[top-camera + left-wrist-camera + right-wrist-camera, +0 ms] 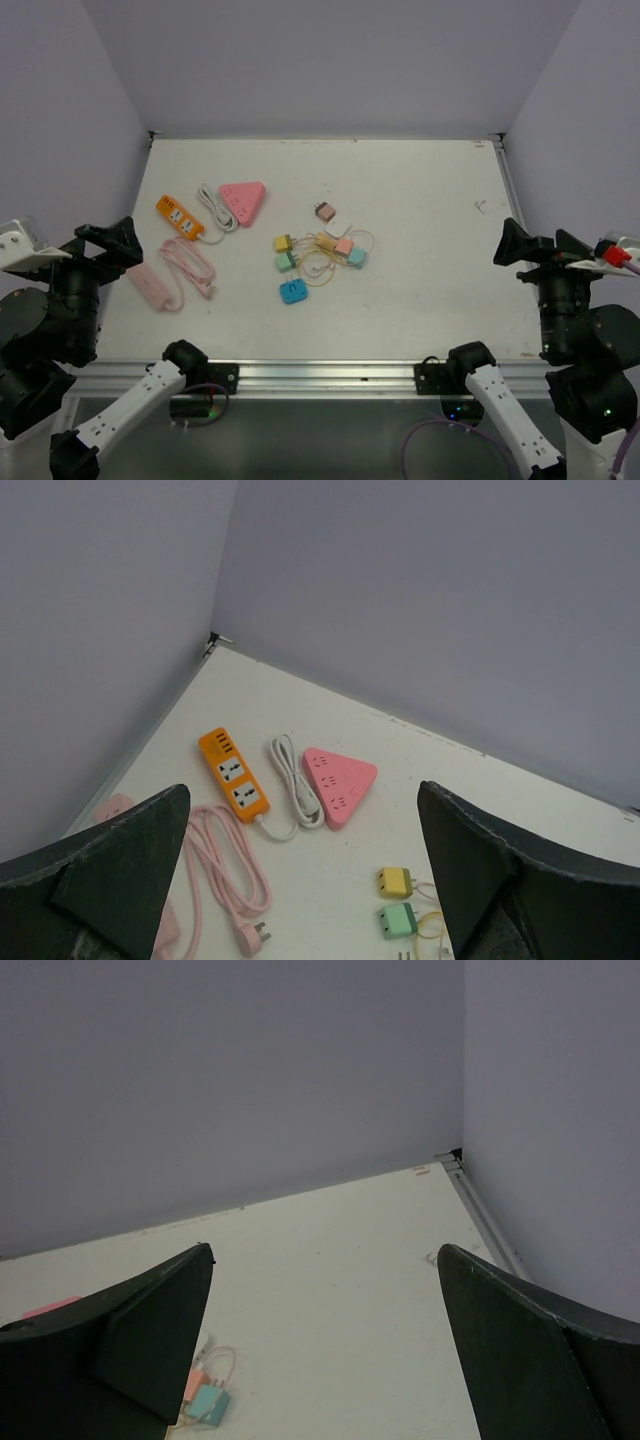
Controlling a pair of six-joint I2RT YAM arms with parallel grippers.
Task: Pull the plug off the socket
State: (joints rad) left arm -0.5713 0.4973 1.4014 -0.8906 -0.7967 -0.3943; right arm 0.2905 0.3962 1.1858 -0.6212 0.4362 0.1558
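Note:
An orange power strip (179, 217) with a coiled white cord (215, 208) lies at the left of the table, next to a pink triangular socket (243, 200). In the left wrist view the orange strip (233, 773) and the pink triangle (340, 780) show no plug in their faces. A pink strip (152, 287) lies nearer, and its pink cord (225, 865) ends in a loose plug (255, 938). Small coloured plug blocks (320, 250) with thin wires cluster mid-table. My left gripper (105, 245) is open and empty, raised near the left edge. My right gripper (535, 245) is open and empty at the right.
A yellow block (395, 882) and a green block (397, 920) lie in front of my left gripper (303, 786). A teal block (210, 1405) shows low left of my right gripper (325, 1250). A blue block (294, 292) lies nearest. Walls enclose the table on three sides.

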